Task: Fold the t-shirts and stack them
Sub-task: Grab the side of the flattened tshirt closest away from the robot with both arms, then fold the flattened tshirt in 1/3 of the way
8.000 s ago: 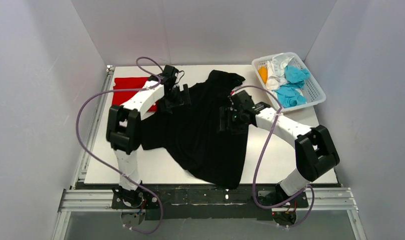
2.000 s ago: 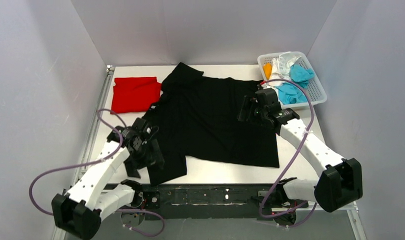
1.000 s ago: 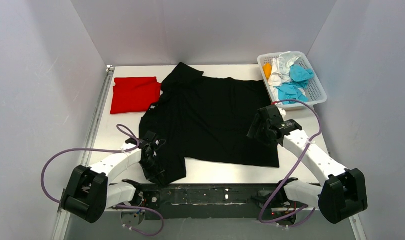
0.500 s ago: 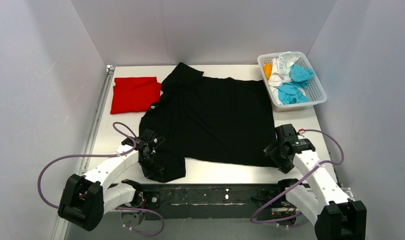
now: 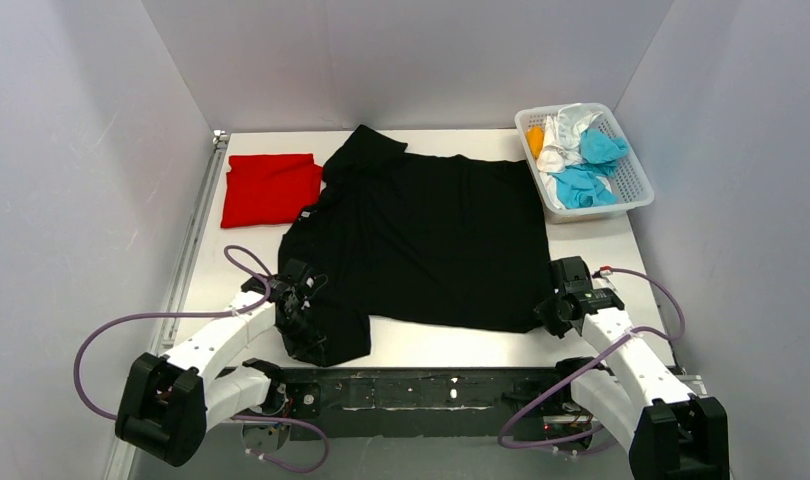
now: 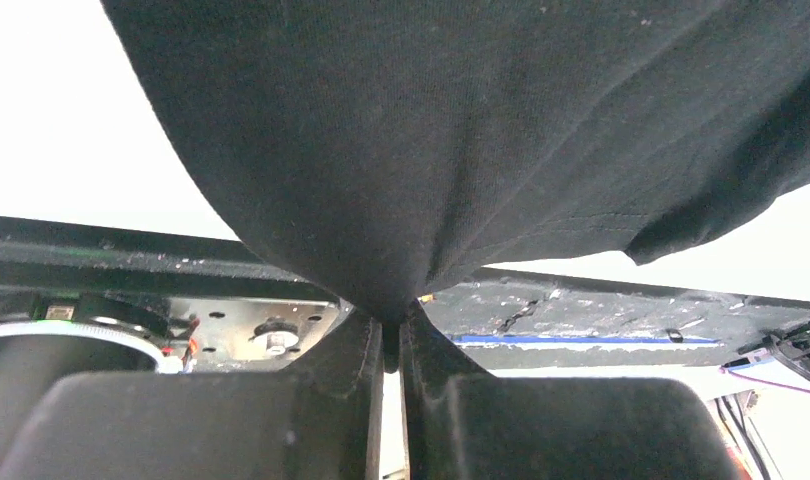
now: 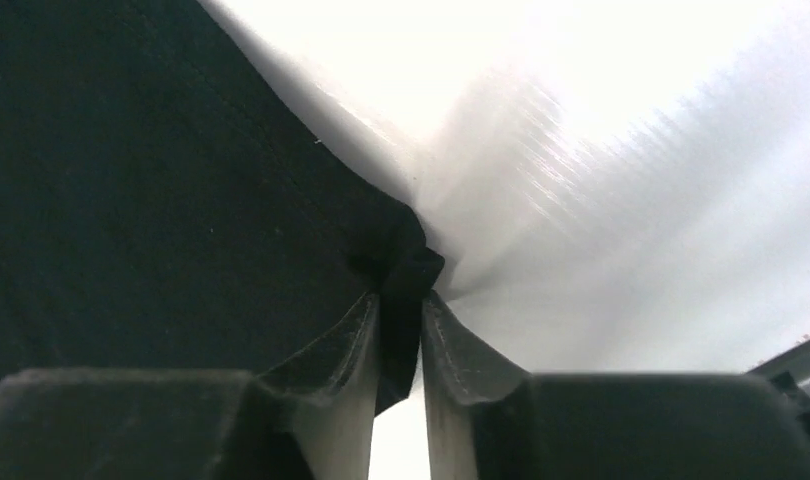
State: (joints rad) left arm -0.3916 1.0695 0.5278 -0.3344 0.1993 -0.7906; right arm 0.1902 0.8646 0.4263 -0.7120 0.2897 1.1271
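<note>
left gripper (image 6: 391,328) clamped, right gripper (image 7: 401,300) clamped (low)

Setting: robotics lab test cell. Evidence: a white bench (image 5: 601,250) is boxed in on three sides by plain pale panels (image 5: 411,60). An aluminium rail (image 5: 193,245) runs along its left edge. A black mounting plate (image 5: 431,390) at the near edge carries the left arm (image 5: 216,340) and right arm (image 5: 631,360), both white and black, each trailing a loose purple cable (image 5: 141,317). Staged samples on the bench: a black t-shirt (image 5: 431,240), a folded red t-shirt (image 5: 269,188) and a white lattice basket (image 5: 636,182) of cloth.
</note>
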